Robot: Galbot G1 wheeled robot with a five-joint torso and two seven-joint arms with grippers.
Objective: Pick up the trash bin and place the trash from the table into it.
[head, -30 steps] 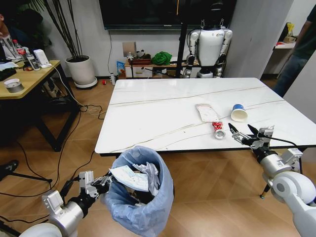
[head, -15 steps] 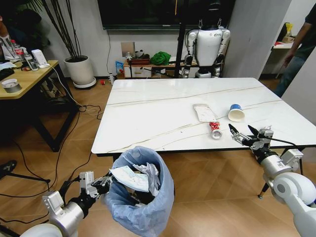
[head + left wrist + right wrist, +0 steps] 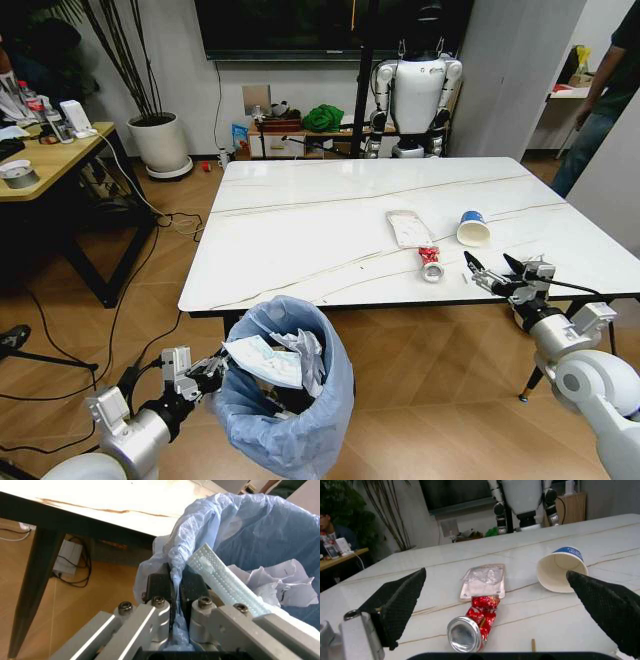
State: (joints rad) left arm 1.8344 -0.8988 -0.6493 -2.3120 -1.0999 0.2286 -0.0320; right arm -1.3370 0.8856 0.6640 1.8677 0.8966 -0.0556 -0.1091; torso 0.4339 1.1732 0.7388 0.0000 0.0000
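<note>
Low on the left, the left gripper (image 3: 205, 372) has its jaws pinched tight on the rim of the trash bin (image 3: 285, 400), a fold of the light-blue bag (image 3: 235, 532) caught between its fingers (image 3: 159, 587). That grip on the edge looks meant to hold the bin off the floor, just in front of the surface's near edge, so litter has only a short way to go. Crumpled white paper (image 3: 262, 358) already sits in the bin's mouth, so part of the clearing seems done.

On the white surface (image 3: 300, 230), right of centre, three pieces of trash remain close together: a clear flat wrapper (image 3: 407, 227), a crushed silver and red can (image 3: 430, 263) just nearer the robot, and a blue-based paper cup (image 3: 470, 228) on its side to the right.

Further right, the right gripper (image 3: 493, 272) hovers over the near edge with its jaws spread wide and empty. It points at the can, which lies between the two black fingertips (image 3: 400, 600) in the right wrist view, probably lined up for a grasp.
</note>
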